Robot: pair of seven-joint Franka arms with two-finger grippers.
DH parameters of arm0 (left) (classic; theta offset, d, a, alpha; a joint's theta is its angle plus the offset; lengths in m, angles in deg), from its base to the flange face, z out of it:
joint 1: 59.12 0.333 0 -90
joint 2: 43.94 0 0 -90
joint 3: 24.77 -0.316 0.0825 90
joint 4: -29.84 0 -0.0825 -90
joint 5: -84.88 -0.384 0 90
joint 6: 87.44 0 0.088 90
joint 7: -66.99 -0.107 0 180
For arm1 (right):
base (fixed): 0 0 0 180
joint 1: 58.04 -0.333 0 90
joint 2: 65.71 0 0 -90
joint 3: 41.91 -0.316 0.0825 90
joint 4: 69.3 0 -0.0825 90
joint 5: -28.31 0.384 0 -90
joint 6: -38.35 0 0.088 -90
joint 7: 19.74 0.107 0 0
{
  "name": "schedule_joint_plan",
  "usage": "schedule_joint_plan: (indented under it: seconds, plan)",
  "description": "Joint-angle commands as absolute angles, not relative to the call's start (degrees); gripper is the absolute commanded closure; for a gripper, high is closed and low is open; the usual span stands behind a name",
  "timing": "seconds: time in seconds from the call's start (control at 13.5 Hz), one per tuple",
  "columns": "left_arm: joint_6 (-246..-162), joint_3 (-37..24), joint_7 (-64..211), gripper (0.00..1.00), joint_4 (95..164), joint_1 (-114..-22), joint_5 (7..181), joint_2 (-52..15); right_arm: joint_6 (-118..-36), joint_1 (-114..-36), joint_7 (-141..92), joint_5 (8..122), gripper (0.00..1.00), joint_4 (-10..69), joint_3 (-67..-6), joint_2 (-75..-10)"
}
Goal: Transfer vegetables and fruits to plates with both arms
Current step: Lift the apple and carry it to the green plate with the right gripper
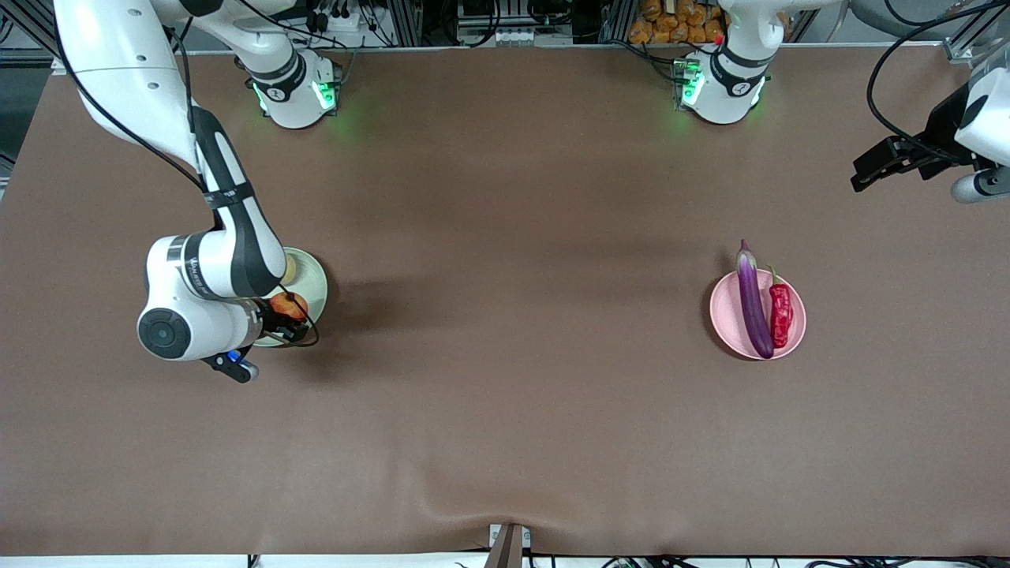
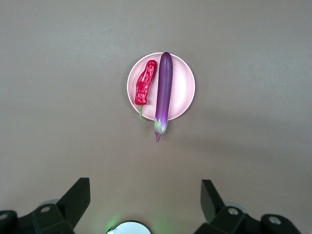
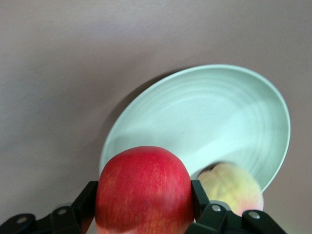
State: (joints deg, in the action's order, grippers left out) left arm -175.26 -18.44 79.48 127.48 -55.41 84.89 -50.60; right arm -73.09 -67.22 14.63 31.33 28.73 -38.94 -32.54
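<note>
We see the right gripper (image 3: 145, 214) over the pale green plate (image 1: 314, 278), its jaws pinching the red-yellow fruit (image 3: 144, 190) on both sides. The key relation: the fruit hangs directly over the plate's part nearer the front camera, and the peach (image 3: 231, 187) already sits on the same plate, just beside the held fruit. We judge the release must go straight down onto bare plate, not onto the peach. Whether the fruit touches the plate yet, we cannot tell.

The left gripper (image 2: 145, 207) waits high over the left arm's end of the worktop (image 1: 505, 410), jaws spread wide and holding nothing. The pink plate (image 1: 724, 312) carries the eggplant (image 1: 753, 304) and chili pepper (image 1: 780, 314) side by side, long axes parallel, with the eggplant's stem end overhanging the rim. Vegetables look done; this fruit seems the last item.
</note>
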Motion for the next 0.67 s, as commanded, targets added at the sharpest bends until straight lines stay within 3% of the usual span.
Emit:
schedule_joint_plan:
  seconds: [0.0, 0.15, 0.22, 0.3, 0.37, 0.59]
  plan:
    - [-174.19, -18.26, 78.76, 0.00, 127.40, -55.08, 85.67, -51.50, -80.28, -65.16, 10.95, 29.19, 1.00, 38.43, -40.24, -37.05]
    - [-173.75, -18.26, 78.68, 0.00, 127.40, -55.08, 85.67, -51.50, -80.31, -64.90, 10.76, 29.19, 1.00, 39.06, -40.24, -37.06]
    - [-173.66, -18.26, 78.76, 0.00, 127.40, -55.08, 85.67, -51.50, -80.04, -64.98, 10.67, 29.19, 0.85, 38.98, -40.24, -37.06]
    - [-173.66, -18.26, 78.68, 0.00, 127.40, -55.17, 85.67, -51.50, -80.04, -64.81, 10.32, 29.19, 0.29, 38.72, -40.32, -37.06]
    - [-173.74, -18.26, 78.68, 0.00, 127.31, -55.17, 85.67, -51.50, -79.95, -64.63, 9.80, 29.19, 0.00, 38.37, -40.32, -37.06]
    - [-173.74, -18.26, 78.59, 0.00, 127.31, -55.26, 85.67, -51.32, -74.53, -64.63, 9.97, 29.98, 0.00, 32.06, -40.68, -37.06]
